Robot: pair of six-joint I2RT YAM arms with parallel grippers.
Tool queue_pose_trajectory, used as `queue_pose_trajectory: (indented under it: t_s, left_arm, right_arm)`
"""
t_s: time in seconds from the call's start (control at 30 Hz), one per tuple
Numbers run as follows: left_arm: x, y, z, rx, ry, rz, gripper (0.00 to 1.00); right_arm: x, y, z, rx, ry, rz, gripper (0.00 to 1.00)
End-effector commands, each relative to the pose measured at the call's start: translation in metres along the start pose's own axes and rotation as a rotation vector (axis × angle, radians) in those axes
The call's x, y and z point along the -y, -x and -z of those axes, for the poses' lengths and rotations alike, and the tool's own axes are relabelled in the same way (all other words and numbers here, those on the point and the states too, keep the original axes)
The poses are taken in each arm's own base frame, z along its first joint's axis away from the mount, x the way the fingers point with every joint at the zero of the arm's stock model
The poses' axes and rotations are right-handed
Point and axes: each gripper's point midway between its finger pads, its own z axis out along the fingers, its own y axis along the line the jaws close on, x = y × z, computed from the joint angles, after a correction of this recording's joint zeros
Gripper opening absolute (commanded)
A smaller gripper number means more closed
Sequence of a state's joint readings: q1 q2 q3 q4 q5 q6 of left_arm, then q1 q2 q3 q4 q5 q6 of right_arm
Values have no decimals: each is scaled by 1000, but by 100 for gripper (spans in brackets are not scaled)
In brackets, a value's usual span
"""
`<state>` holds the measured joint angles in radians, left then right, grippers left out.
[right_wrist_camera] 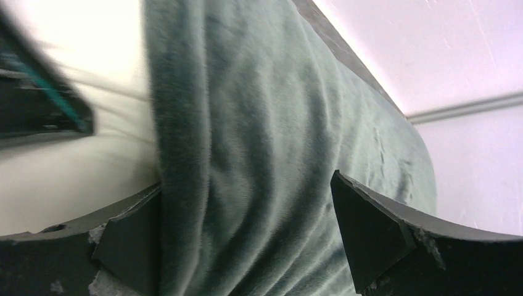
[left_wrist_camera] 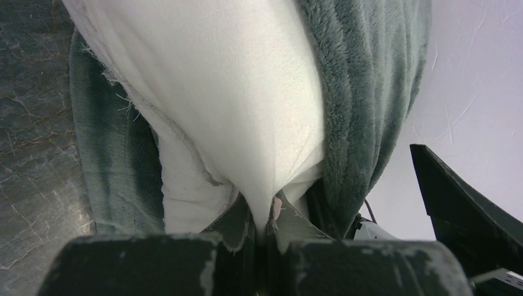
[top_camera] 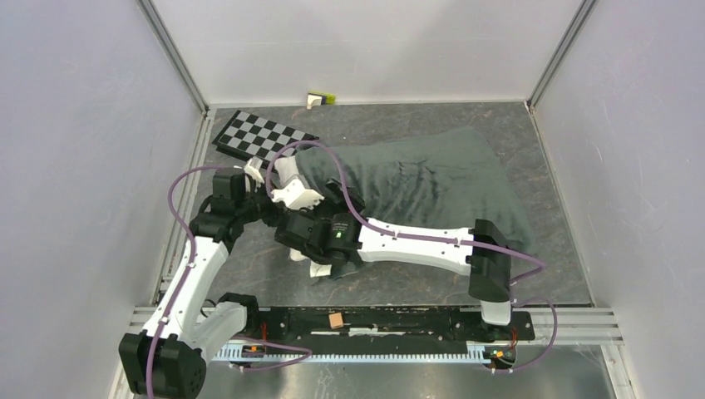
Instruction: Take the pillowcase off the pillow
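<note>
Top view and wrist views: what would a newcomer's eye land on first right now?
The big grey-green plush pillowcase sprawls across the middle of the table. At its left end the left hand is shut on a fold of the white pillow poking out, while the right hand stands open astride the pillowcase edge. A checkerboard lies at the back left.

- The pillowcase (top_camera: 432, 179), dark grey side out, lies rumpled across the table (top_camera: 399, 120) from centre to right.
- The white pillow (top_camera: 291, 184) shows only at its left end.
- The left arm (top_camera: 195, 274) reaches from the near left to that white end.
- The right arm (top_camera: 416, 245) stretches leftward along the cover's near edge to the same spot.
- A checkerboard (top_camera: 262, 136) lies far left, near the pillow end.
</note>
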<state>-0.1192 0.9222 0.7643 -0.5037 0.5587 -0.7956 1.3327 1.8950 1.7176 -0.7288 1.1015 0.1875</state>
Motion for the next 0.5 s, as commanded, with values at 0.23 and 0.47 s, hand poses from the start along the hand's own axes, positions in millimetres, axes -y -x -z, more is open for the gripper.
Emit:
queue_pose_trajectory:
  t_s: [0.23,0.47]
  left_arm:
    - [16,28,12,110,2,-101,2]
    - [5,41,10,121,47,-98,2]
  right_arm:
    - [135,-105,-19,-189,-377,-12,95]
    - [189,-179,-20,-296,-451,-97,93]
